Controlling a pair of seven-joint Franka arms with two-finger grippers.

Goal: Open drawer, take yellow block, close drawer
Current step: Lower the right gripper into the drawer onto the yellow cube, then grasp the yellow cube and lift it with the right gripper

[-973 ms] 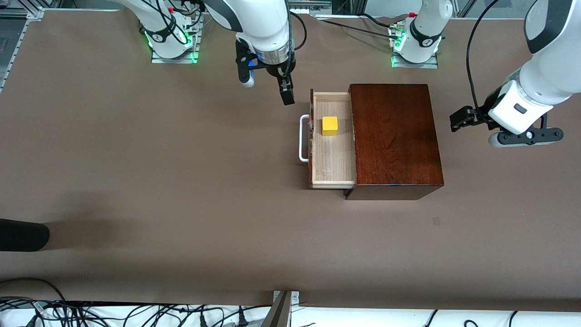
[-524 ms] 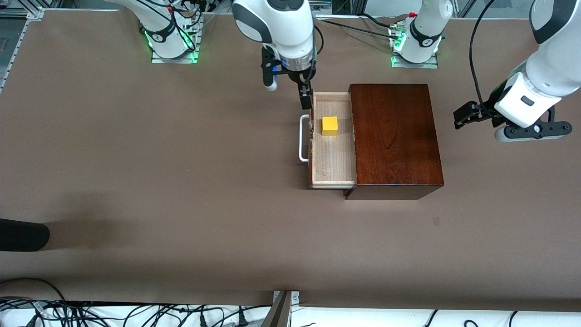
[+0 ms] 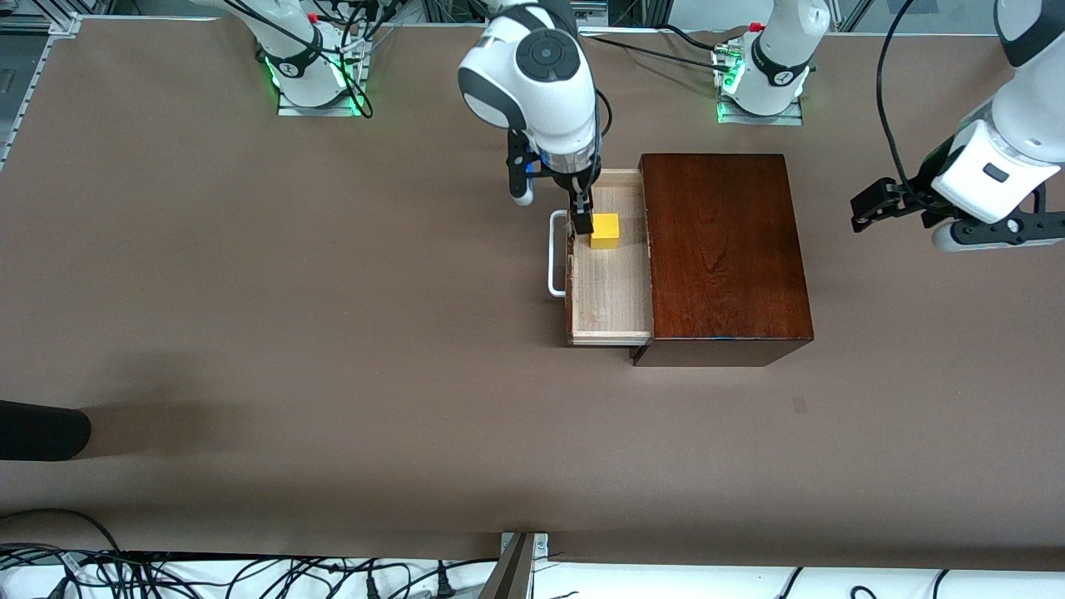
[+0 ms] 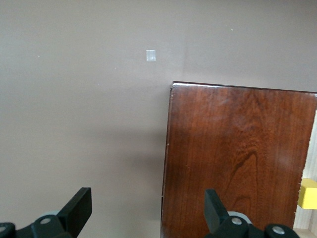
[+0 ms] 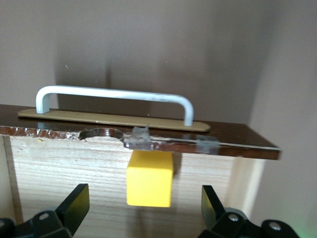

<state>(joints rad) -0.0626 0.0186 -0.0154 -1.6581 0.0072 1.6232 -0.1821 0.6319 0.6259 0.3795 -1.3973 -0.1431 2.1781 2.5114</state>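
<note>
Right gripper [image 3: 582, 218] now over yellow block [image 3: 606, 230], fingers apart; was outside drawer [image 3: 610, 287].

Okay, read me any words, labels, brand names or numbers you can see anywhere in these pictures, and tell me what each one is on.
No readable text anywhere.
Glossy mahogany-coloured wooden box: no label.
Pale wooden drawer with white loop handle: no markings.
Small bright-yellow cube: plain faces.
Round marks on the arm bases: too small to read.

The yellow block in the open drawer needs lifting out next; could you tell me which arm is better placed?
Right: its open gripper hangs over the yellow block in the drawer; the left gripper waits over bare table.
</note>
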